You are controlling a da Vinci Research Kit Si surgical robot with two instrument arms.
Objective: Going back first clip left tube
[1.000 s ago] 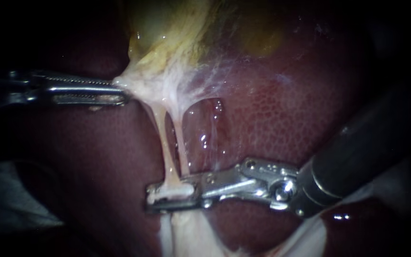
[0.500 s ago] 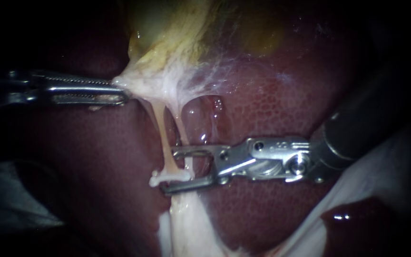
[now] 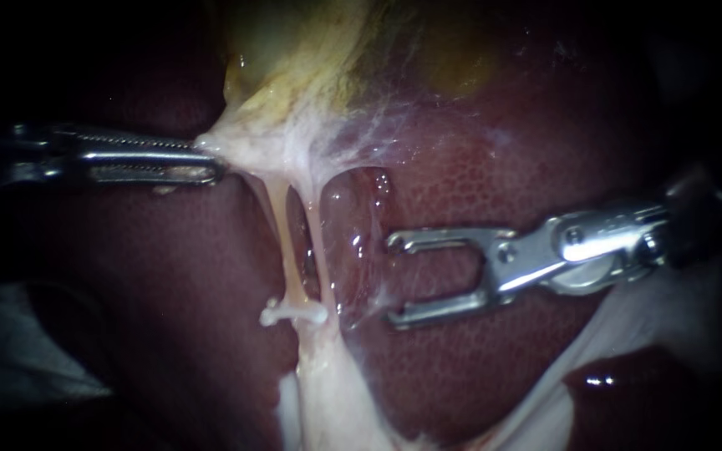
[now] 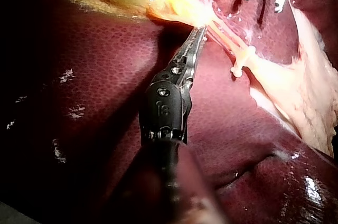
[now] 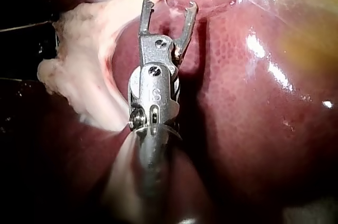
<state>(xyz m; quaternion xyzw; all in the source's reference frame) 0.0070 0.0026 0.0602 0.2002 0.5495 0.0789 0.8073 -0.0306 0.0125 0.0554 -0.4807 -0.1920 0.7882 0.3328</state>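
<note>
Left instrument (image 3: 209, 159): slim steel jaws, one toothed along its inner face, the other slotted. They are clenched at the tip on the pale webbed tissue (image 3: 294, 142) under the gallbladder (image 3: 294, 50). The tissue is drawn to a taut point at the tip. The left wrist view agrees: the jaws (image 4: 200, 27) lie together, with the tip buried in glistening yellow-white tissue (image 4: 185, 10).

Right instrument (image 3: 394, 280): jaws released and spread in a wide fork, each ending in a small hooked tip. Nothing is gripped. The right wrist view shows the same fork (image 5: 170, 3), with bare liver (image 5: 253, 102) showing through the gap.

Clip (image 3: 292, 313): white, matte, a short bar with rounded ends, set crosswise on the left tube (image 3: 282, 234). It lies ahead of the right instrument's tips and clear of them, about level with its lower jaw. Along the tube it is well away from the left instrument's tip. In the left wrist view the clip (image 4: 242, 61) sits beside and just beyond that instrument's jaws.

Tubes: two thin, translucent, cream-pink cords stretched side by side. The right tube (image 3: 315, 242) lies between the clip's near end and the open fork.

Liver (image 3: 495, 167): dark maroon, wet, finely mottled. The gallbladder is yellow-green and glossy. Beyond the clip the tubes merge into lumpy white fatty tissue (image 3: 336, 401).
</note>
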